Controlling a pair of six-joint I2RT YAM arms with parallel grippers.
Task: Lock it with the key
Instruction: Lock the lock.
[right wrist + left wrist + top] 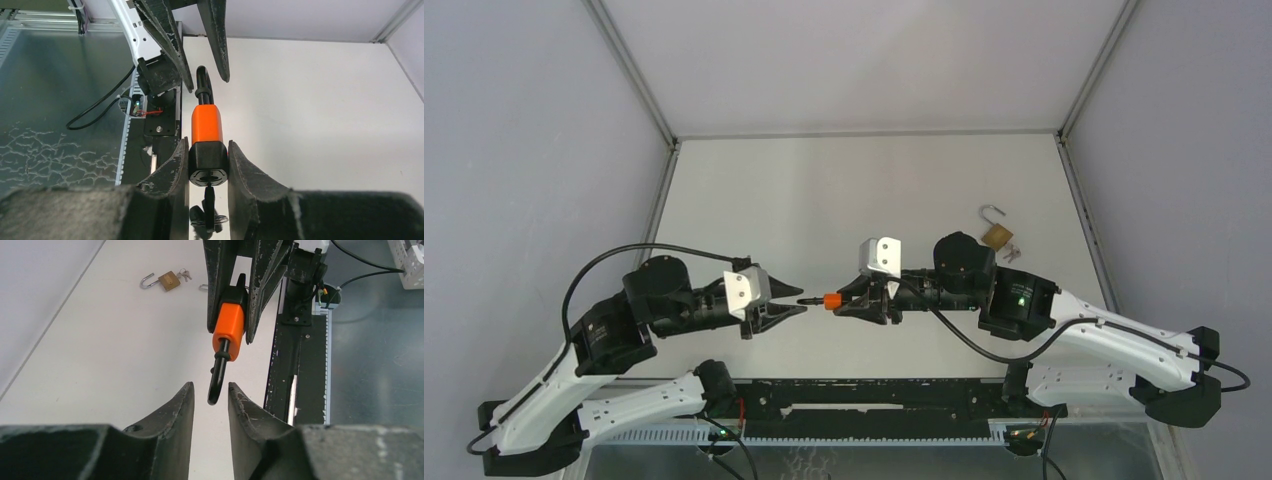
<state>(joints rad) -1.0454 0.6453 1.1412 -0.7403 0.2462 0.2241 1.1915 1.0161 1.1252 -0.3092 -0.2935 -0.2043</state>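
From my station, nearest the bases I see the right gripper (pixel 842 303) pinching the black base of the orange padlock (pixel 830 300), held above the table (pixel 824 190) with a key (pixel 209 202) in its underside. Its black shackle (pixel 218 375) points between the left gripper (pixel 798 306) fingers, which are spread either side; I can't confirm contact. Farther right lies a brass padlock (pixel 996 236), shackle open, keys (pixel 1011 253) just beside it.

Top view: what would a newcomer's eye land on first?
An orange lock is held mid-air at centre by the right gripper, its black shackle pointing between the left gripper's open jaws. An open brass padlock lies far right on the table.
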